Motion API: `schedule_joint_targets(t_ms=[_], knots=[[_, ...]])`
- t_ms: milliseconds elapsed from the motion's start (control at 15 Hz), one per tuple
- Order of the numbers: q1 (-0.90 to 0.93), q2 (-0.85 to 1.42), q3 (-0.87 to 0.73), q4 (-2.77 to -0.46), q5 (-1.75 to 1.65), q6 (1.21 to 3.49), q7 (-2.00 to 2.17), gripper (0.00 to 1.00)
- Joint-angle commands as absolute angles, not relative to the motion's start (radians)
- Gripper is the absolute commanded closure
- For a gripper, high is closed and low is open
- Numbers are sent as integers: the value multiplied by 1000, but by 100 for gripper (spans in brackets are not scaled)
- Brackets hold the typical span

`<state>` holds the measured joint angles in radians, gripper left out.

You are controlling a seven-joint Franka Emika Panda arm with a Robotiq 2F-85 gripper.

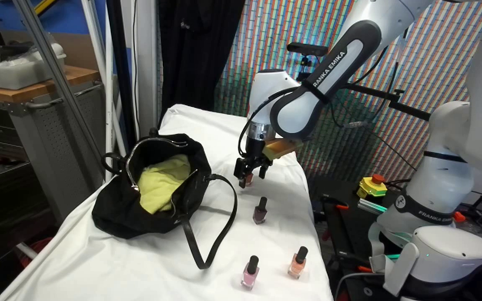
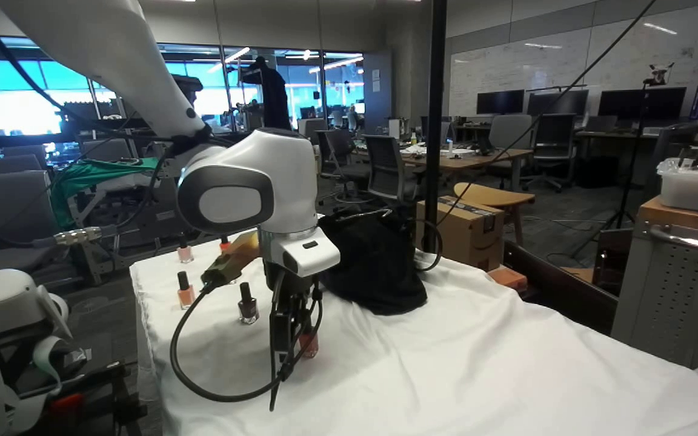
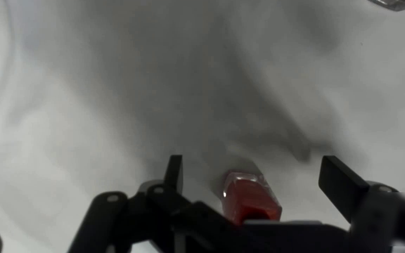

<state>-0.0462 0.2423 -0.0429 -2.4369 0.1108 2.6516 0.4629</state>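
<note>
Fingers [image 3: 339, 186] spread wide, red bottle [image 3: 250, 198] standing on the counter [image 1: 115, 267], right between them in the wrist view, yellow cloth [image 1: 161, 184] inside the bag [image 1: 119, 213] showing up only in an exterior view

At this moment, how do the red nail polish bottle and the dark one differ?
Colour: the red bottle is strong red; the dark bottle is deep purplish brown.
Placement: the wrist view shows the red bottle between the parted fingers; the dark bottle stands apart from them.
Visibility: the red bottle is partly hidden in both exterior views; the dark bottle shows whole there.
Both rest on the white cloth.
</note>
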Motion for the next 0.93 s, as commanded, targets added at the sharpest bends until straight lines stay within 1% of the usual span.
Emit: schedule_joint_targets(t_ms=[0,867], knots=[[-17,209,-74,-2439,105,2668,476,0],[-39,271,-70,-2381,156,2647,426,0]])
